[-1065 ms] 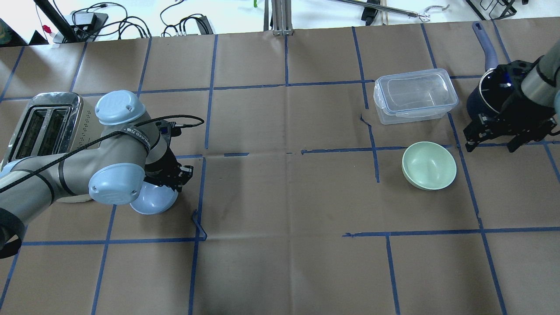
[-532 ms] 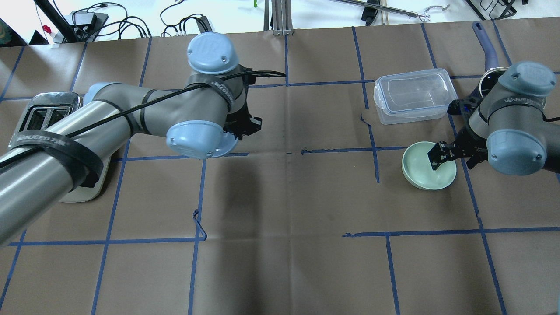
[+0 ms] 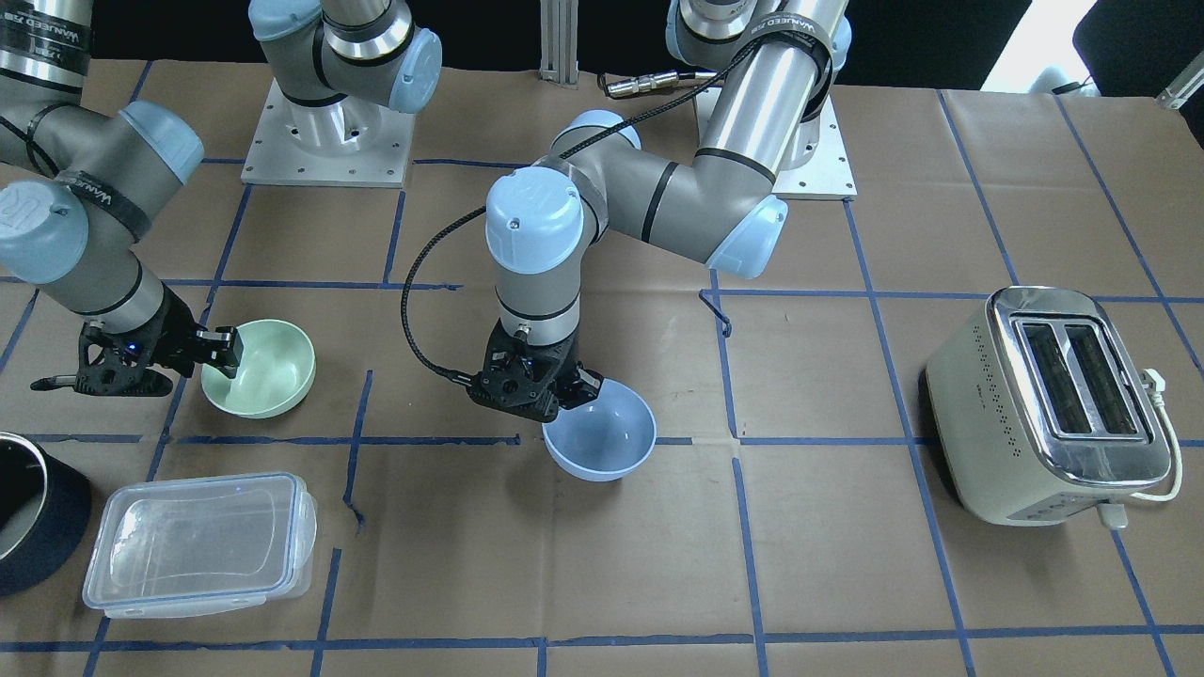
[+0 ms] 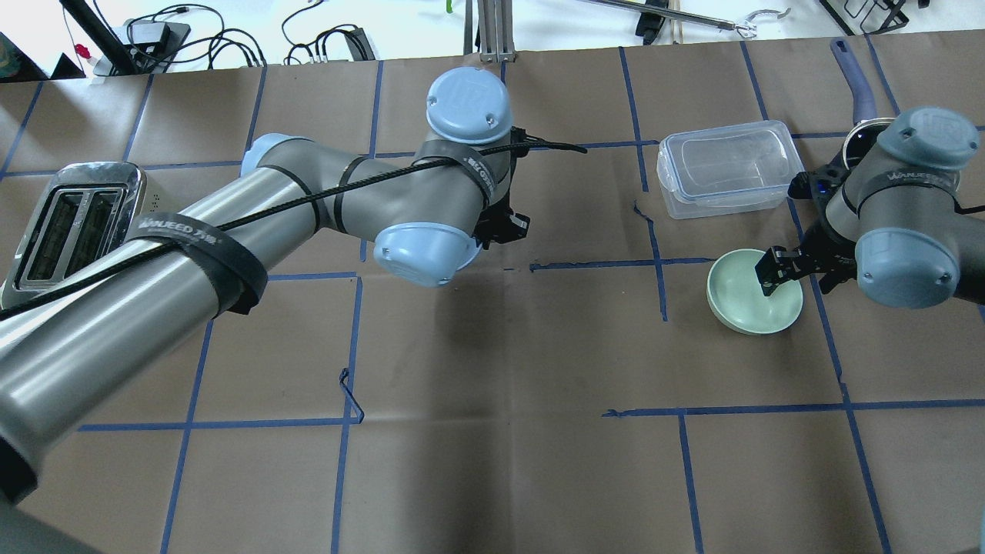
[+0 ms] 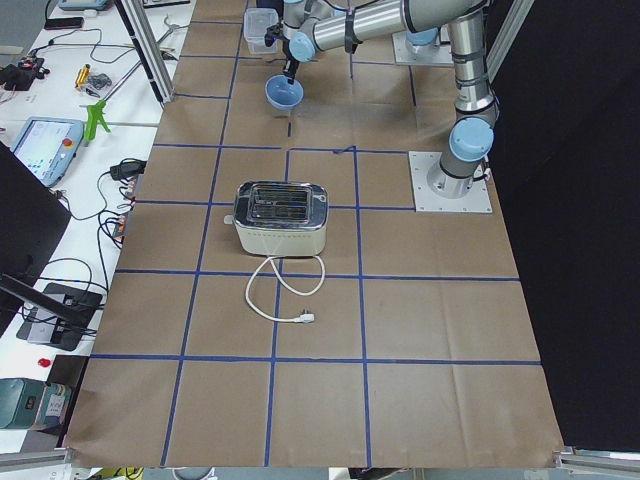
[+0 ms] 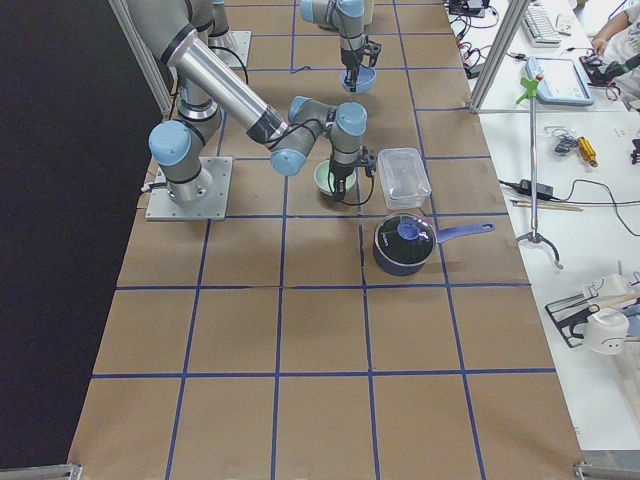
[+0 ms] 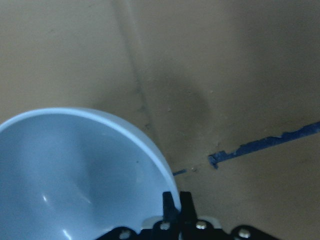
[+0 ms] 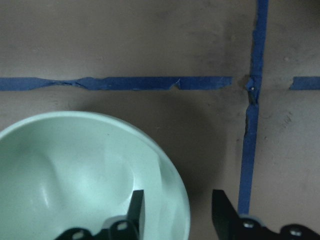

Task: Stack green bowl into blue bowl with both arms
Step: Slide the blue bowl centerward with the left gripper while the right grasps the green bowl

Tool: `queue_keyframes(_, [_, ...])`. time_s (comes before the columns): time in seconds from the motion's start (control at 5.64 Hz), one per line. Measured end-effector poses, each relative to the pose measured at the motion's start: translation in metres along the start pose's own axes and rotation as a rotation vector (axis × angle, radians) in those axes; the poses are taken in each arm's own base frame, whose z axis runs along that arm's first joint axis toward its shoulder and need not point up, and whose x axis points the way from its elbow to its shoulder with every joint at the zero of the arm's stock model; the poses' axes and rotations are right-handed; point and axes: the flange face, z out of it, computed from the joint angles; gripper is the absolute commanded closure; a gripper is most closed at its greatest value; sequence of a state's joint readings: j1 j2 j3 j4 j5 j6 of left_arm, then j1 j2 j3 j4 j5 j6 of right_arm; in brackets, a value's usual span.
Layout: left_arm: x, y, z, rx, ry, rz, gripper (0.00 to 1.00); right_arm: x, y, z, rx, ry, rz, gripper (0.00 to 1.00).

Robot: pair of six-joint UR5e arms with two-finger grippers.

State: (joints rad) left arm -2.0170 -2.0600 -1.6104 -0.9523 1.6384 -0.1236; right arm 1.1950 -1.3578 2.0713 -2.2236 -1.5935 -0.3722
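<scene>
Two changes matter over the last second.

1. The left arm has swung away from the cream-and-chrome two-slot toaster [image 3: 1053, 404]. It has brought the small round matte periwinkle-blue bowl [image 3: 602, 437] to the middle of the brown paper-covered table [image 3: 847, 564]. The left claw [image 3: 572, 393] is clamped on the rim of the blue bowl, and the left wrist view shows both fingers pinched together over it. The bowl hangs above the table. In the overhead view the arm hides it.

2. The right claw [image 4: 797, 278] has come down onto the small round matte mint-green bowl [image 4: 746, 304]. Its jaws stand apart, one finger inside the rim and one outside, and they grip nothing yet. The green bowl has not moved. It sits on the table just beside the clear rectangular lidded container [image 3: 198, 545].

Treat the blue bowl as being staged to receive. The two bowls are well apart, so the task is likely under half done. Gripping, lifting, carrying and nesting the green bowl all remain.
</scene>
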Motion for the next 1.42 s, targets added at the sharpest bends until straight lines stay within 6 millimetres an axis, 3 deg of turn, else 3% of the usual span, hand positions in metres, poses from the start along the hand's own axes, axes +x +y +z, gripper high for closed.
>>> queue_keyframes(0.35, [0.030, 0.009, 0.016, -0.018, 0.002, 0.038, 0.93, 0.000, 0.000, -0.005, 0.006, -0.001, 0.006, 0.94])
queue_keyframes(0.53, [0.037, 0.013, 0.021, -0.028, -0.001, 0.048, 0.03, 0.000, 0.000, -0.014, 0.012, 0.004, 0.009, 0.94])
queue_keyframes(0.89, [0.040, 0.018, 0.019, -0.031, -0.002, 0.053, 0.01, 0.004, -0.011, -0.074, -0.006, 0.000, 0.008, 0.94])
queue_keyframes(1.06, [0.036, 0.016, 0.000, -0.009, 0.002, 0.046, 0.01, 0.006, -0.020, -0.113, -0.028, -0.012, 0.005, 0.94])
queue_keyframes(1.24, [0.020, 0.016, -0.032, -0.002, 0.001, 0.026, 0.01, 0.004, -0.028, -0.150, -0.043, -0.024, -0.005, 0.94])
queue_keyframes(1.42, [-0.014, 0.019, -0.074, -0.009, 0.008, -0.022, 0.01, -0.003, -0.032, -0.178, -0.048, -0.046, -0.018, 0.94])
